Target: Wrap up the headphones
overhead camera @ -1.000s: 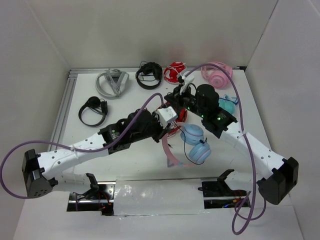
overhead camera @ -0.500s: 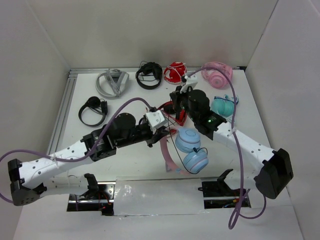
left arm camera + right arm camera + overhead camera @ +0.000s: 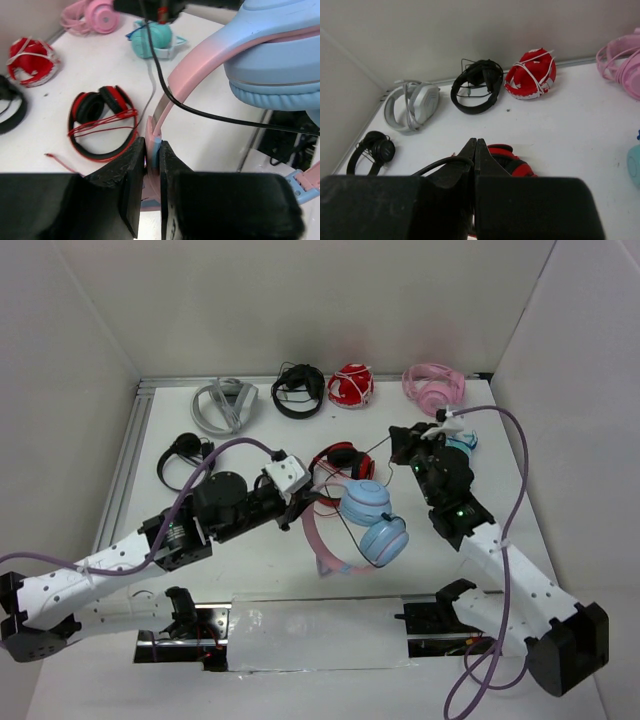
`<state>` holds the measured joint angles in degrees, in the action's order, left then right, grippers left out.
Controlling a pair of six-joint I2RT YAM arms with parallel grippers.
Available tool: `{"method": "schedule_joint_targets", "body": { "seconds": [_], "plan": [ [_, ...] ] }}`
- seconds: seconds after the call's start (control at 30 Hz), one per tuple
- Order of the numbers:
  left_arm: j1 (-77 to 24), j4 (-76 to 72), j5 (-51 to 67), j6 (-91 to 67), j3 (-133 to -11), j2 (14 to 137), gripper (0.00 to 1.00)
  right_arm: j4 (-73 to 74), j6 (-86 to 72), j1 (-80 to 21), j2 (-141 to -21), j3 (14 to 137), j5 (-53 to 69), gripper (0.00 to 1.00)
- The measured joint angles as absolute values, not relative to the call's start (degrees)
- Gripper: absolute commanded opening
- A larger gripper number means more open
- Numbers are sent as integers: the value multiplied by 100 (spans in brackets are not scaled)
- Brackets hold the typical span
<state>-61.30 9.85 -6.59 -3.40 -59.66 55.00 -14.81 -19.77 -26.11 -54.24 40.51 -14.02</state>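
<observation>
White table point(image 3: 150, 490), boxed in by white walls. Top view: light-blue over-ear headphones point(image 3: 365, 502) with a thin pink headband point(image 3: 318, 545) are held up in the air over the middle of the table, between the two arms. The left gripper point(image 3: 305, 502) is at the band and the right gripper point(image 3: 400, 443) is farther back, near a teal pair point(image 3: 460, 443). Six more sets are around: grey point(image 3: 225, 405), black point(image 3: 298, 390), red bound in white cord point(image 3: 350, 385) and all-pink point(image 3: 435, 385) along the far edge, small black point(image 3: 187, 460) at left, red-and-black point(image 3: 335, 458) just behind the blue cups. Left wrist view: gripper closed on the pink band, which is pinched edge-on between the fingers. A thin black cable point(image 3: 200, 112) crosses the band and runs off toward the far gripper, with one blue cup close at upper right. Right wrist view: jaws pressed together, the black cable curving in from the left and apparently nipped between them, though the exact pinch point is hidden. Judgement: both holds are made and the cable is drawn out. I can make out no turns of cable round band or cups, so the winding itself looks barely begun, and tucking the end is not yet done.
</observation>
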Motion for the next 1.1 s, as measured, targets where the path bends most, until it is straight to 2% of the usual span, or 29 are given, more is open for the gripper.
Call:
{"method": "schedule_joint_targets", "body": {
  "seconds": [0.07,0.3,0.67,0.9,1.1],
  "plan": [
    [-6134,1024,-974,-344,-5966,5463,0,-1444,-1938,-2467,-5170,3970,-1192,0],
    [-6154,1035,-2150,-384,-6154,5651,0,-1177,-1702,-2362,-4742,3570,-58,13],
    [-6167,582,-2296,-64,-6818,5975,0,-1271,-1356,-2781,-5299,2956,2154,21],
    [-6167,419,-2388,445,-7808,6112,0,-1516,-1203,-2954,-5330,2641,2731,26],
    [-6167,696,-2191,600,-8713,6331,0,-2021,-1100,-3286,-5688,2565,2740,30]
  ]
}}
